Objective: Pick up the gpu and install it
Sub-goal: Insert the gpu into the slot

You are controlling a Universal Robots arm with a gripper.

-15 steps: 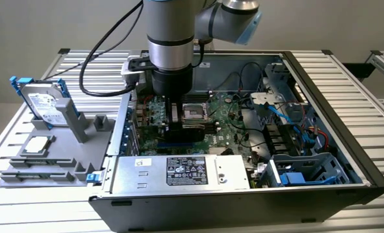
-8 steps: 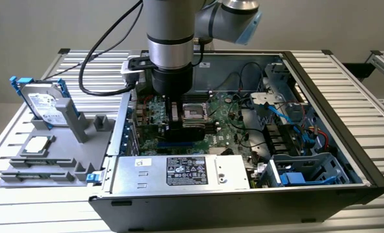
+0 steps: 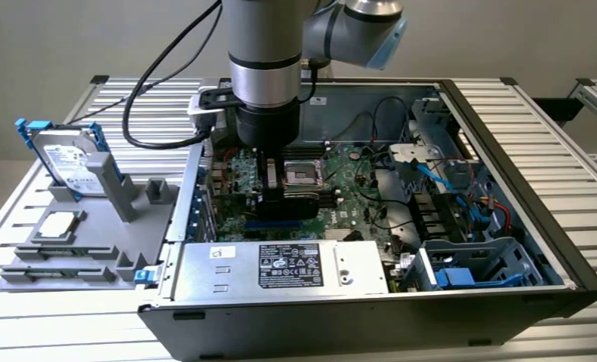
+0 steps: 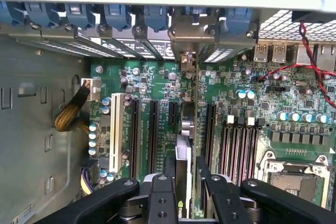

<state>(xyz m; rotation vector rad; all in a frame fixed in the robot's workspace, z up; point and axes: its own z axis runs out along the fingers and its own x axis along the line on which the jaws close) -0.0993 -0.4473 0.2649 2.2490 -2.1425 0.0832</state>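
The gpu (image 4: 184, 166), clamped edge-on between the jaws of the gripper (image 4: 188, 184), is best kept upright and squared along 1 slot of the motherboard (image 4: 294, 114).

The word NVIDIA reads clearly for us in this opened computer. On the near side, the power supply (image 3: 198, 283) bears a black label (image 3: 288, 265) of white marks and a small white sticker (image 3: 217, 254), both too fine to read. At the exterior view's left, the hard drive (image 3: 48, 139) has a white label (image 3: 69, 167), likewise illegible. The gpu (image 4: 184, 171) shows a small green emblem (image 4: 180, 206).
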